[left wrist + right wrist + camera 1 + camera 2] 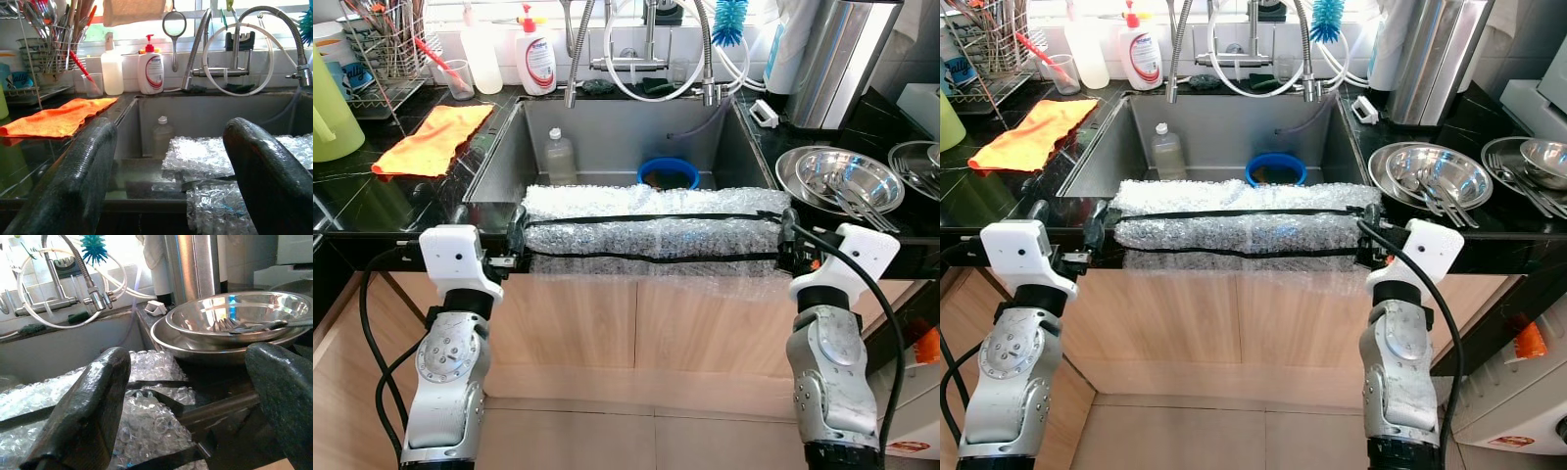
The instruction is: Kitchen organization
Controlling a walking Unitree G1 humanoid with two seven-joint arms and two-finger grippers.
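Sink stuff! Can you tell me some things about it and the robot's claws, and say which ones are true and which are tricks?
1. A sheet of bubble wrap lies across the front edge of the sink. True.
2. The orange cloth is inside the sink. False: it lies on the black counter to the sink's left.
3. A blue bowl sits in the sink. True.
4. The metal bowls are left of the sink. False: they sit on its right.
5. The left claw is open. True.
6. The right claw grips a spoon. False: it is open, holding nothing.
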